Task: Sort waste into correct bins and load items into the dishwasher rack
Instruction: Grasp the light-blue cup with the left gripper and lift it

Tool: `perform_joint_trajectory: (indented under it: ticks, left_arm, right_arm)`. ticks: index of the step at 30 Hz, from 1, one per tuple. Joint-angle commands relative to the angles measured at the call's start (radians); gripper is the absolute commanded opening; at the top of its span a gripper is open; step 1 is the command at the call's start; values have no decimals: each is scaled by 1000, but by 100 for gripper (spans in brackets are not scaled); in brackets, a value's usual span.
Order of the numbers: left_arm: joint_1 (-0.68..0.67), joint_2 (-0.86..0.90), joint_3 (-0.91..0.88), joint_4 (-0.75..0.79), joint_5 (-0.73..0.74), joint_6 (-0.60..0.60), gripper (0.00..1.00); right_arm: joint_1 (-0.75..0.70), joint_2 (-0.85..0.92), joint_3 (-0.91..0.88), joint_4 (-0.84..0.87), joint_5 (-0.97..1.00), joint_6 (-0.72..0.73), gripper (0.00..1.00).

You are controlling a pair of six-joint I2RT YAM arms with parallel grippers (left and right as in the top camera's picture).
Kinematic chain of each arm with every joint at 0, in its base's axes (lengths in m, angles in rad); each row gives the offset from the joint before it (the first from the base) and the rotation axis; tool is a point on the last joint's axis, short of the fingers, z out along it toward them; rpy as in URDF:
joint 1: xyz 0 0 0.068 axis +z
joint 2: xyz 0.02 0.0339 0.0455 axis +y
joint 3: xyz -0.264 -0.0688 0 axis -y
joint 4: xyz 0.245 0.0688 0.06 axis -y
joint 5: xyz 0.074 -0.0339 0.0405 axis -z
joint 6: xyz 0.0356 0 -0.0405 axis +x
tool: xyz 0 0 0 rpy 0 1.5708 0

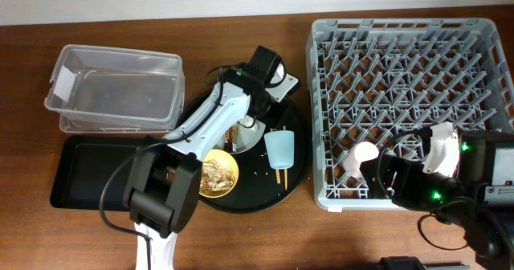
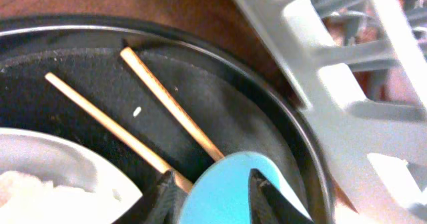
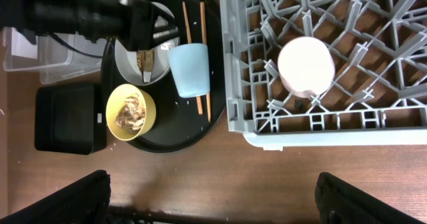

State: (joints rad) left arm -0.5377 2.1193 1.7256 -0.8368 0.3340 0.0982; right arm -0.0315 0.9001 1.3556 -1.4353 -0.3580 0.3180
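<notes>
The light blue cup [image 1: 281, 149] lies on its side across the two chopsticks [image 3: 203, 57] on the round black tray [image 1: 293, 177]. My left gripper [image 2: 215, 192] is open, low over the tray, with its fingertips either side of the cup's near edge [image 2: 227, 191]. The pale plate [image 3: 128, 61] sits beneath the left arm with a brown-gold wrapper [image 3: 147, 59] on it. The yellow bowl [image 1: 218, 173] holds brownish food scraps. The pink cup [image 1: 365, 158] stands upside down in the grey dishwasher rack [image 1: 405, 29]. My right gripper [image 3: 213, 197] is wide open and empty, high over the table in front of the rack.
The clear tub [image 1: 112, 89] stands at the back left with the shallow black rectangular tray [image 1: 84, 172] in front of it. The rack's corner [image 2: 320, 97] is close to the round tray's right rim. Crumbs lie on the round tray.
</notes>
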Motion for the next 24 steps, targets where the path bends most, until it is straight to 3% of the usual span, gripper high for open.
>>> perform_joint_trajectory:
  ticks: [1,3,5,6,8,10,13,14,17,18,21,22,24]
  left_arm:
    - [-3,-5,161,-199,21,9,31]
    - [-5,-5,194,-324,26,39,34]
    - [-6,-5,194,-366,29,181,76]
    - [-5,-4,194,-378,29,276,85]
    - [-5,-4,188,-388,30,368,93]
    - [-5,6,187,-348,79,457,95]
    - [-5,44,187,-293,142,478,99]
    - [-6,72,187,-305,216,519,99]
    - [-6,132,187,-334,238,530,95]
    - [-6,140,187,-358,238,548,83]
    - [-6,140,187,-380,239,547,61]
    - [-6,140,187,-391,239,546,44]
    - [-6,140,187,-407,239,546,27]
  right_arm:
    - [-5,-1,2,2,-5,1,98]
    - [-5,-1,2,2,-5,1,98]
    - [-5,-1,2,2,-5,1,98]
    - [-5,-1,2,2,-5,1,98]
    - [-5,-1,2,-1,-5,1,98]
    - [-5,-1,2,-5,-5,1,98]
    - [-5,-1,2,-6,-5,1,98]
    - [-5,-1,2,-6,-5,1,98]
    - [-5,-1,2,-7,-5,1,98]
    - [-5,-1,2,-7,-5,1,98]
    - [-5,-1,2,-6,-5,1,98]
    - [-5,-1,2,-6,-5,1,98]
    - [-5,-1,2,-6,-4,1,98]
